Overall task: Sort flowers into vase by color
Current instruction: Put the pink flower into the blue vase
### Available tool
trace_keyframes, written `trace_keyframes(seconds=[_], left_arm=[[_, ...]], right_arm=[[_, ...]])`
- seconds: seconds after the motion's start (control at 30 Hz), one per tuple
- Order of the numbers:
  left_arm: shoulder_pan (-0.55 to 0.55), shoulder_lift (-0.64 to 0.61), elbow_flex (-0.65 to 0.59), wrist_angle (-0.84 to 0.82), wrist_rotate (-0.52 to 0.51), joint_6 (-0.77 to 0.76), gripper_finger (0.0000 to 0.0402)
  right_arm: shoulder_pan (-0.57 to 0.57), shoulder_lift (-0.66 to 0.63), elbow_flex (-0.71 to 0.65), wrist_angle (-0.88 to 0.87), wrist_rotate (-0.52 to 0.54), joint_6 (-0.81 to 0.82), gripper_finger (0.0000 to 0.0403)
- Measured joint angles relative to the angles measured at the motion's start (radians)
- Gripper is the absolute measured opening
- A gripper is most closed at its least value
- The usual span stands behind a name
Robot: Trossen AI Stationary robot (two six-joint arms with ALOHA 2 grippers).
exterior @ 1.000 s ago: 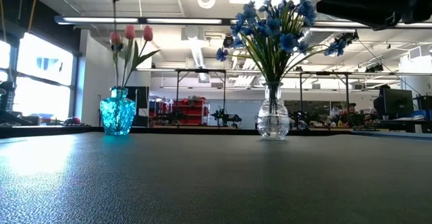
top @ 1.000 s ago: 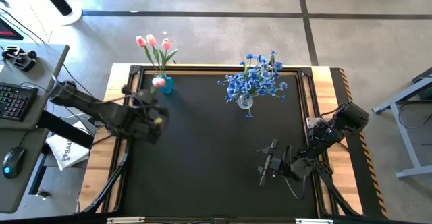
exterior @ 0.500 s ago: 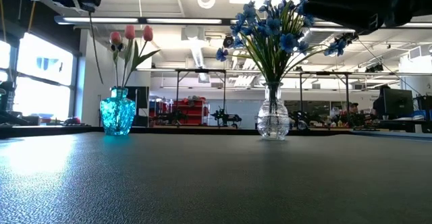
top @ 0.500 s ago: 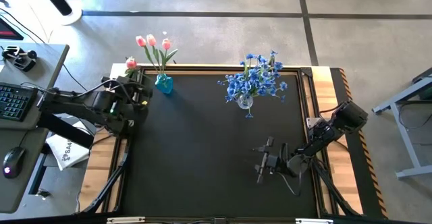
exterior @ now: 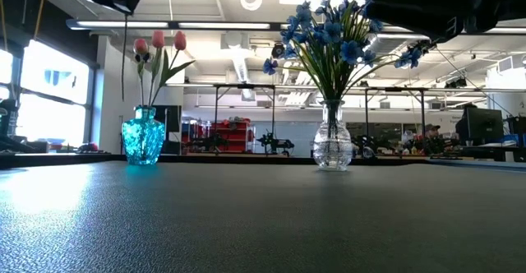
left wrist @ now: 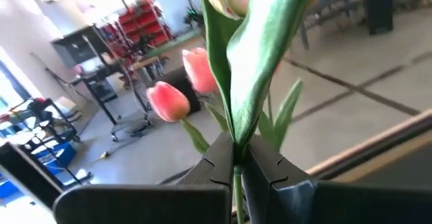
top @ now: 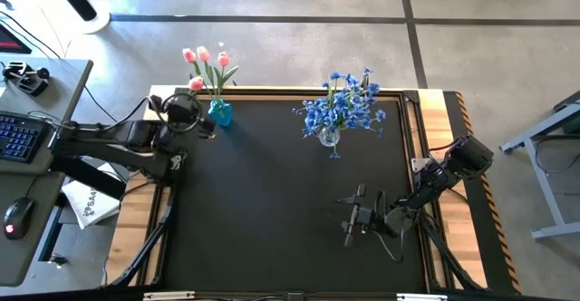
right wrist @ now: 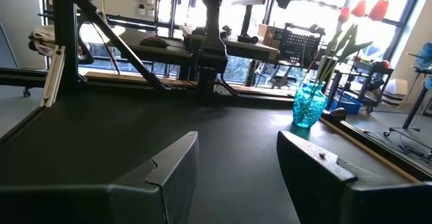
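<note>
Black table (top: 272, 210), two vases (top: 220, 112)

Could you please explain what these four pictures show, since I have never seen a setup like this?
They show one moment from four cameras. One looks straight down on a black table with two dark robot arms. One sits at table height. One rides on each arm's wrist.

The task is sorting artificial flowers by colour. A turquoise vase at the far left edge holds pink tulips. A clear vase at the far edge holds the blue blossoms.

The left gripper is beside the turquoise vase. Its wrist camera shows its fingers shut on the green stem of another pink tulip, not yet in the vase.

The right gripper waits low over the near right part of the table, open and holding nothing.
</note>
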Motion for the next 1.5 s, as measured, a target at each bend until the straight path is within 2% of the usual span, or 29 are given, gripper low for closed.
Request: trace_keyframes(seconds=[0.13,0.3,0.37,0.43,0.6,0.8,1.07,1.17,1.33,1.5], left_arm=[[0.074,0.000,0.000,0.106,0.153,0.147,0.0000],[0.168,0.000,0.000,0.357,0.407,0.406,0.0000],[0.204,0.000,0.000,0.428,0.462,0.455,0.0000],[0.239,0.000,0.000,0.454,0.474,0.475,0.0000],[0.325,-0.001,-0.011,0.414,0.482,0.443,0.0000],[0.416,0.004,-0.081,0.430,0.619,0.421,0.0000],[0.474,0.043,-0.103,0.413,0.631,0.380,0.0004],[0.491,0.050,-0.091,0.368,0.685,0.332,0.0026],[0.563,0.066,-0.003,0.157,0.796,0.225,0.0081],[0.632,0.088,0.097,-0.004,0.945,0.206,0.0127]], right_arm=[[0.000,0.000,0.000,0.000,0.000,0.000,0.0199],[0.000,0.000,0.000,0.000,0.000,0.000,0.0199],[0.000,0.000,0.000,0.000,0.000,0.000,0.0199],[0.000,0.000,0.000,0.000,0.000,0.000,0.0199],[0.001,0.000,0.000,0.000,0.001,0.003,0.0199],[0.001,0.000,0.000,0.000,0.001,0.002,0.0199],[0.001,0.000,0.000,0.000,0.003,0.001,0.0199],[0.001,0.000,0.000,0.000,0.003,0.001,0.0199],[0.001,0.000,0.000,0.000,0.002,0.002,0.0199],[0.001,0.000,0.000,0.000,0.001,0.002,0.0199]])
